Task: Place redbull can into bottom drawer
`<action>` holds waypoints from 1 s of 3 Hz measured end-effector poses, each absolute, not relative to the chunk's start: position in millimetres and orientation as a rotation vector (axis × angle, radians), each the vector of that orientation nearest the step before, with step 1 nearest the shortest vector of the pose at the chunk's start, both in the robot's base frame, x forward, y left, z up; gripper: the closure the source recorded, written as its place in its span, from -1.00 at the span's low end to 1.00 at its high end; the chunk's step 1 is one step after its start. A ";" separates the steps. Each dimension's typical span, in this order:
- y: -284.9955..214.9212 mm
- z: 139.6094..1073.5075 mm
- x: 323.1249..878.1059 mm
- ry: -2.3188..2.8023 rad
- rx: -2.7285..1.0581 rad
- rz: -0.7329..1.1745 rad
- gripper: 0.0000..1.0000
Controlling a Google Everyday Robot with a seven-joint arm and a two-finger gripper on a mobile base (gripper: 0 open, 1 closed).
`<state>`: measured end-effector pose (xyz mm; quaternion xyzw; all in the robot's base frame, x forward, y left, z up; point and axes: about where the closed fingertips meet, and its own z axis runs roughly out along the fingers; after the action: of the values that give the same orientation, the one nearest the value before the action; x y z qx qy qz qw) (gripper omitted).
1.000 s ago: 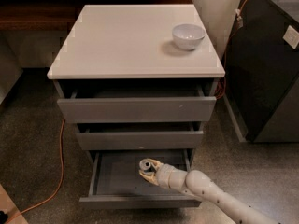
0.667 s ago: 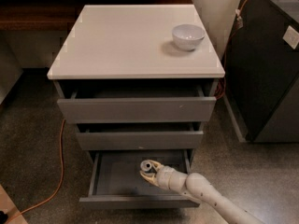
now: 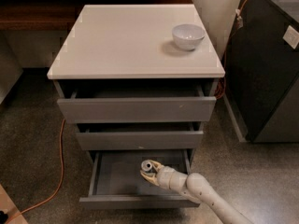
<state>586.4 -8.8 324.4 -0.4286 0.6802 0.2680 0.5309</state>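
Observation:
The bottom drawer (image 3: 134,202) is pulled open and shows its grey interior. The redbull can (image 3: 147,165) stands upright inside it, right of the middle, and only its silver top shows. My gripper (image 3: 149,171) reaches into the drawer from the lower right. Its fingers sit on either side of the can and are closed on it. The can's body is hidden by the gripper and by the viewing angle.
The middle drawer (image 3: 140,140) and top drawer (image 3: 135,108) stand slightly open above. A white bowl (image 3: 188,35) sits on the cabinet top (image 3: 121,45). A dark cabinet (image 3: 266,69) stands to the right. An orange cable (image 3: 60,162) lies on the floor at left.
The gripper and the can have shifted very slightly inside the bottom drawer. Nothing else has moved.

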 end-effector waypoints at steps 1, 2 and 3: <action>-10.4 308.0 592.1 1.628 -1.025 0.659 1.00; -7.6 283.7 603.8 1.621 -1.031 0.710 1.00; 0.4 265.6 616.6 1.597 -1.044 0.773 1.00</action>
<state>616.6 0.4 265.6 -0.4347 0.6649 0.3218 0.5152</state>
